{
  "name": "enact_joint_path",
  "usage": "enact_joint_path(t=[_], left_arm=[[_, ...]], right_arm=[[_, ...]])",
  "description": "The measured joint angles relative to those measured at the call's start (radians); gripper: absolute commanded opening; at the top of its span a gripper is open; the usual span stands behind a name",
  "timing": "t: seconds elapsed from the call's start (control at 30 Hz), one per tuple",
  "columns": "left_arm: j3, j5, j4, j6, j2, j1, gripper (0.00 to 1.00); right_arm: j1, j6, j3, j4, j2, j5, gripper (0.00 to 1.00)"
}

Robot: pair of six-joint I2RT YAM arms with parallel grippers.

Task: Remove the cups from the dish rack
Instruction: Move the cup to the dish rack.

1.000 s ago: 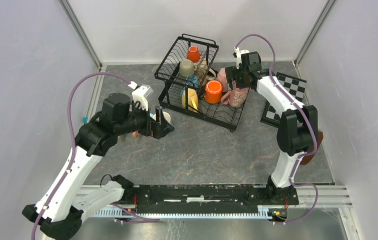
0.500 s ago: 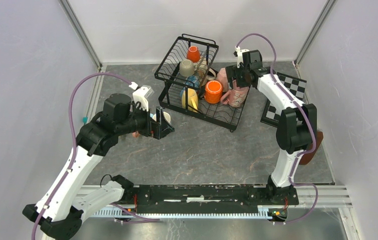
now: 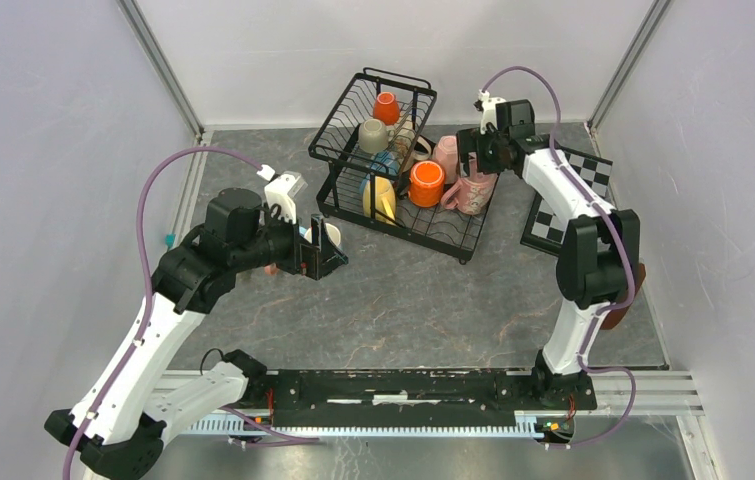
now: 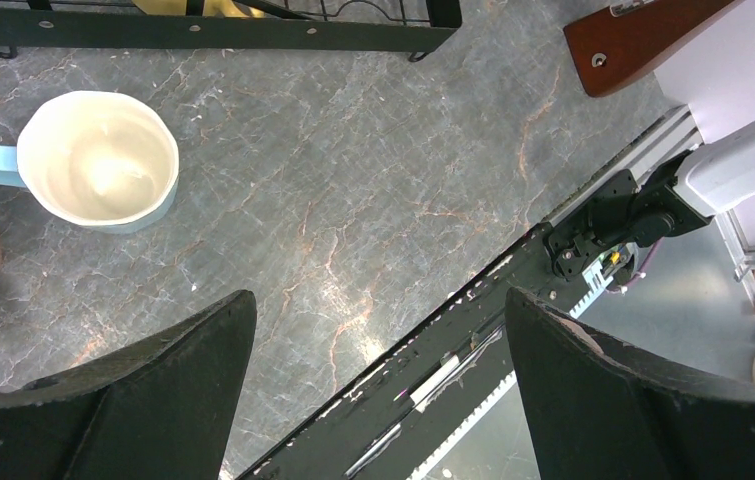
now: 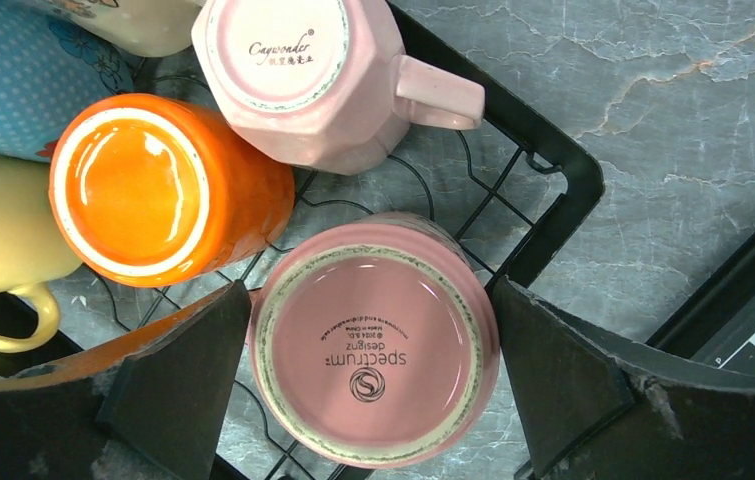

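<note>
Unloading underway, several mugs left in rack. Right end effector (image 3: 475, 165) spread wide, poised over upturned pink ceramic mug (image 5: 373, 345) in corner of black wire dish rack (image 5: 565, 185) — apparently no contact yet. Next move: descend, straddle mug, close, lift clear. Left end effector (image 4: 373, 400) spread, empty, above grey marbled tabletop (image 4: 353, 200) near upright light-blue mug (image 4: 98, 160).

The right gripper (image 3: 472, 162) has shifted a little to the right and toward the far wall, above the right end of the dish rack (image 3: 337, 111). Its wrist has turned slightly. The purple cable (image 3: 525, 69) looping over that wrist has swung right with it.
</note>
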Motion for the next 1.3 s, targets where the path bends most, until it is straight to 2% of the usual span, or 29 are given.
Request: enact_joint_path(t=[0.4, 0.67, 0.87, 1.3], left_arm=[[-0.003, 0.001, 0.001, 0.0, -0.002, 0.0, 1.0], [-0.01, 0.013, 0.001, 0.0, -0.01, 0.0, 1.0], [-0.013, 0.021, 0.001, 0.0, -0.012, 0.0, 1.0], [-0.014, 0.027, -0.005, 0.001, 0.005, 0.0, 1.0]], right_arm=[[-0.002, 0.102, -0.107, 0.053, -0.121, 0.001, 0.98], [0.0, 0.1, -0.213, 0.095, -0.185, 0.022, 0.98], [0.009, -0.027, -0.229, 0.113, -0.196, 0.024, 0.98], [0.006, -0.356, -0.229, 0.121, -0.175, -0.085, 0.98]])
